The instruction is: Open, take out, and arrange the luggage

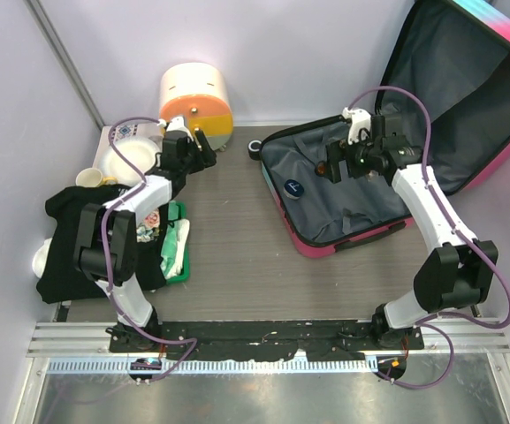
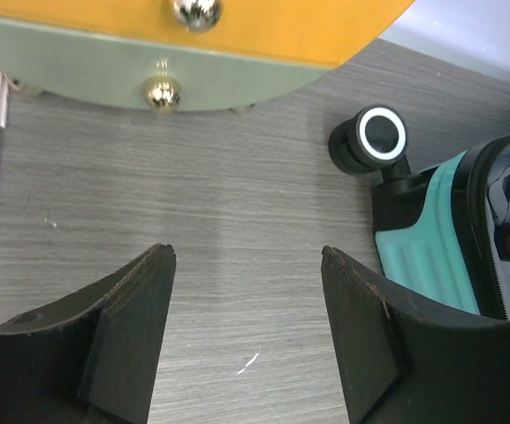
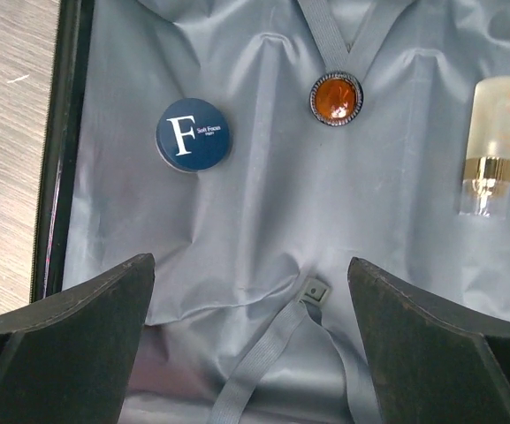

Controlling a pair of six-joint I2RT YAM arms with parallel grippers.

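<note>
- Plainly, the luggage point(image 1: 374, 231) lies open on the right half of the table point(image 1: 228, 247), its base shell flat on the wood with the dark grey lining facing up.
- Its long axis runs roughly back to front and is a little skewed. The wheel point(image 1: 255, 150) end points toward the back wall and the black handle point(image 1: 367, 238) end toward the arms.
- The lid point(image 1: 467, 97) is swung up to the right and stands tilted at the back right corner, pink and turquoise edge uppermost.
- Three small things rest on the lining, apart from one another: a round blue tin point(image 3: 194, 134) marked with an F near the left wall, an amber-topped jar point(image 3: 336, 98) where the grey straps point(image 3: 263, 353) meet, and a frosted bottle point(image 3: 493, 146) with a gold band to the right.
- The right gripper point(image 3: 250, 265) hangs over the base shell with its fingers spread wide. It grips nothing and touches nothing, and only lining and a strap show between the jaws.
- The left gripper point(image 2: 247, 252) is over bare table, between the round cream-and-orange drawer box point(image 2: 193, 53) and the suitcase's wheel corner. Its jaws stand apart with nothing between them, so it is released.
- In the overhead view a black garment point(image 1: 69, 238) and a green tray point(image 1: 177, 252) lie on the left side, beside the left arm.
</note>
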